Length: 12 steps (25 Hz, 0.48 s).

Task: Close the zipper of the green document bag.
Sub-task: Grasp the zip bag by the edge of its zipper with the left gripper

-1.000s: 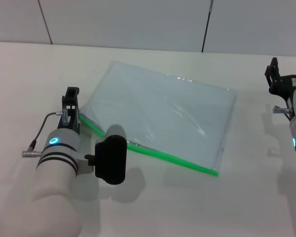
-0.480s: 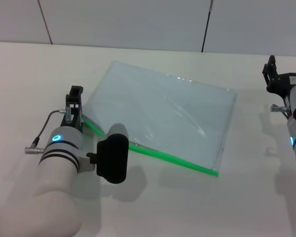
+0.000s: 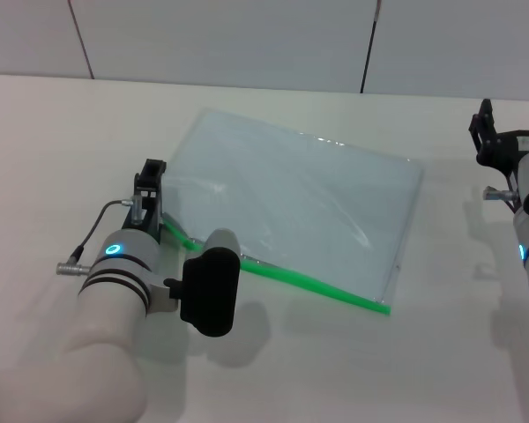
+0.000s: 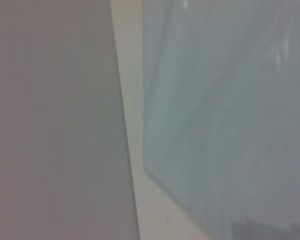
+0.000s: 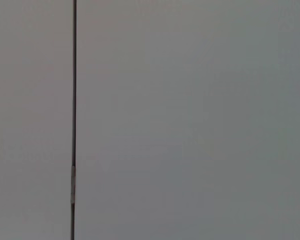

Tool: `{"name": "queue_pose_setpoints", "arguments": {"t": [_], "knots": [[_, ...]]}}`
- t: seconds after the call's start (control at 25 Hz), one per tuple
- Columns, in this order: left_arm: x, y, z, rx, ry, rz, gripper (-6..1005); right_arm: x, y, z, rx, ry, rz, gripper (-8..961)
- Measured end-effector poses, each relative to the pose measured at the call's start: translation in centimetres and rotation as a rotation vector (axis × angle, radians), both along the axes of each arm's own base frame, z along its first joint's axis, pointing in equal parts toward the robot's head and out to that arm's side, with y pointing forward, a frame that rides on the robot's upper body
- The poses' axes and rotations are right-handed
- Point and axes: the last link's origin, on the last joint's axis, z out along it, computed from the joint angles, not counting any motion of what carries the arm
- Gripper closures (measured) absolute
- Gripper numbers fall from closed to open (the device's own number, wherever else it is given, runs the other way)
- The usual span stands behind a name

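Pale blue-green document bag [image 3: 291, 207], bright green zipper [image 3: 309, 282], white table [image 3: 335, 370].

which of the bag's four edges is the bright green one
The long edge nearest the robot: the zipper runs along it from the left pincer to the bag's near right corner. The other three edges of the green document bag are pale and clear.

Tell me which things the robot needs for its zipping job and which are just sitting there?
Needed for the job:
green document bag, lying flat on the table
zipper, the bright green strip along the bag's near edge
left pincer, at the bag's left corner

Just there:
right pincer, held off to the right, away from the bag
table
wall panels behind
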Motion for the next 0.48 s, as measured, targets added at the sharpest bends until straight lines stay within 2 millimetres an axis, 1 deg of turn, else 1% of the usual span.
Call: {"name": "queue_pose_setpoints", "arguments": {"t": [0.2, 0.44, 0.48], "knots": [[0.44, 0.01, -0.24, -0.016, 0.008, -0.029, 325, 0.00, -0.02, -0.02, -0.001, -0.001, 0.001, 222], [0.45, -0.15, -0.55, -0.043, 0.028, -0.038, 324, 0.00, -0.02, -0.03, -0.001, -0.001, 0.001, 221], [0.44, -0.15, -0.55, -0.043, 0.028, -0.038, 346, 0.00, -0.03, -0.03, -0.002, -0.001, 0.001, 221]]}}
